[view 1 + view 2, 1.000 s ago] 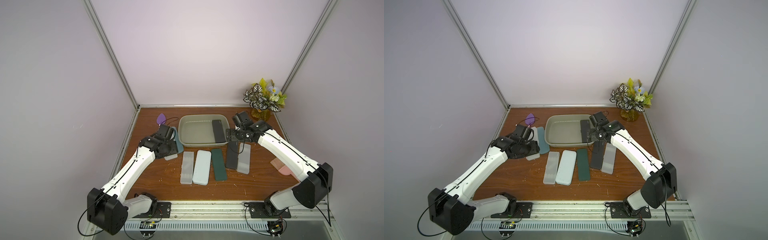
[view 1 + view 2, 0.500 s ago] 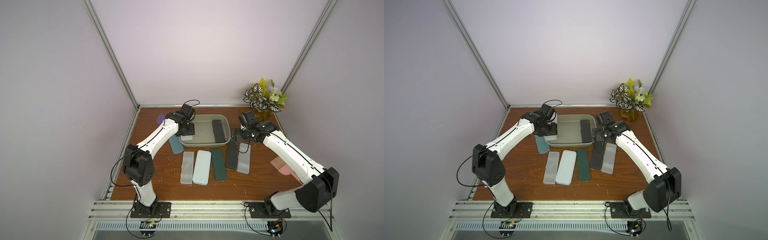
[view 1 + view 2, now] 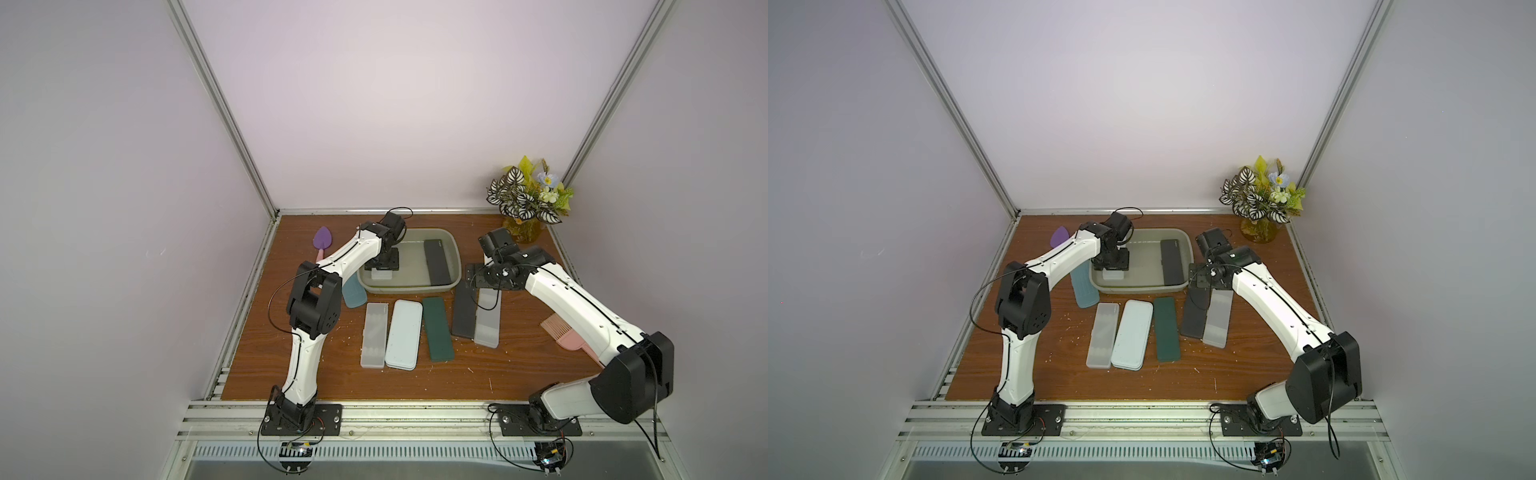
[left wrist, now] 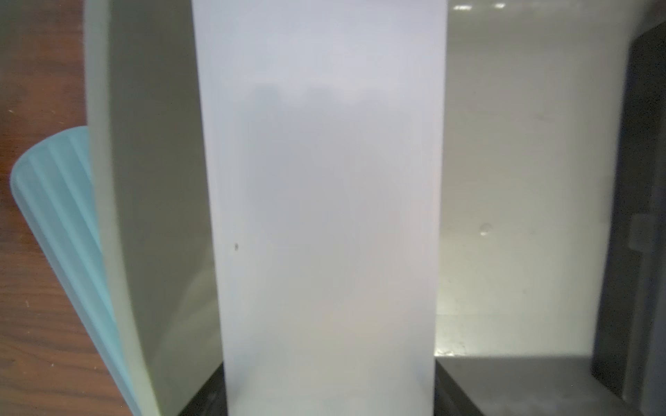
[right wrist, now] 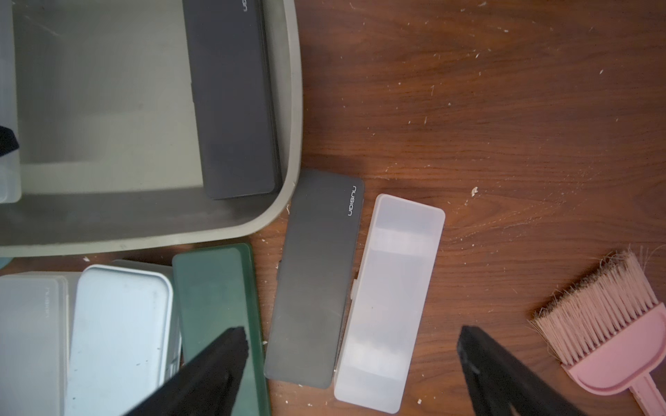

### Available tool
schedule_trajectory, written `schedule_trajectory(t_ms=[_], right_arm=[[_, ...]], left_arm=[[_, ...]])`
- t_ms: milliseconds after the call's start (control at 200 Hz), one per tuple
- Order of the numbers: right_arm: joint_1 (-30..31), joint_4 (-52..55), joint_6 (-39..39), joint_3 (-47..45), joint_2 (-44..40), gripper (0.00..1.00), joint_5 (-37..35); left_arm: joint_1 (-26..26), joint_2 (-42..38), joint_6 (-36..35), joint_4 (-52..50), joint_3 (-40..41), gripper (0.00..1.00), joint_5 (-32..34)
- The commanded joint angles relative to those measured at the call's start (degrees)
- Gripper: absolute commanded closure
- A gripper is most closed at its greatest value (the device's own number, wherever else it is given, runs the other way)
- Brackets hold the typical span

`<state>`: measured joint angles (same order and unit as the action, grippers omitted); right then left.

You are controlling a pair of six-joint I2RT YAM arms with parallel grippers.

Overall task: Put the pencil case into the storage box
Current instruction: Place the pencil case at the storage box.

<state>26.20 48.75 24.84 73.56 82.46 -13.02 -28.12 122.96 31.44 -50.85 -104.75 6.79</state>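
left gripper (image 3: 383,269) clamps a frosted pencil case (image 4: 324,180) across its width, inside the storage box (image 3: 456,259) and close to the tub's left wall. the case's long axis runs from the near wall toward the far wall, parallel to the left wall and to a black case (image 3: 436,262) lying flat along the right wall. in both top views only its near end shows below the jaws, close to the near wall. whether it touches the floor cannot be told. bare floor lies open between the two cases. outside, a teal case (image 4: 54,223) sits just beside the left rim. right gripper (image 5: 352,334) hovers with fingers spread wide, holding nothing, above a dark grey case (image 5: 317,281) and a clear case (image 5: 393,299). these two lie touching, side by side on the table (image 5: 504,126), just off the tub's near right corner. a pink brush (image 5: 605,324) lies near, apart from them.
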Motion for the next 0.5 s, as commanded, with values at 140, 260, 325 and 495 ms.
schedule_trajectory(t_ms=[140,260,325,495], right_arm=[[-0.28,-1.14,-0.66,-1.26,-2.95,0.01,0.42],[-0.36,-1.57,-0.47,-2.49,-3.26,0.01,0.7],[-0.44,-1.66,-0.46,-2.91,-3.36,0.01,0.85],[-0.53,-1.22,-0.74,-3.4,-3.89,0.01,1.05]], left_arm=[[-0.54,0.68,0.26,-0.66,0.92,0.4,3.59],[-0.44,0.81,0.88,-0.59,2.5,0.39,4.33],[-0.3,1.14,1.08,-0.57,2.74,0.39,4.47],[-0.19,1.52,1.58,-0.61,2.7,0.26,4.64]])
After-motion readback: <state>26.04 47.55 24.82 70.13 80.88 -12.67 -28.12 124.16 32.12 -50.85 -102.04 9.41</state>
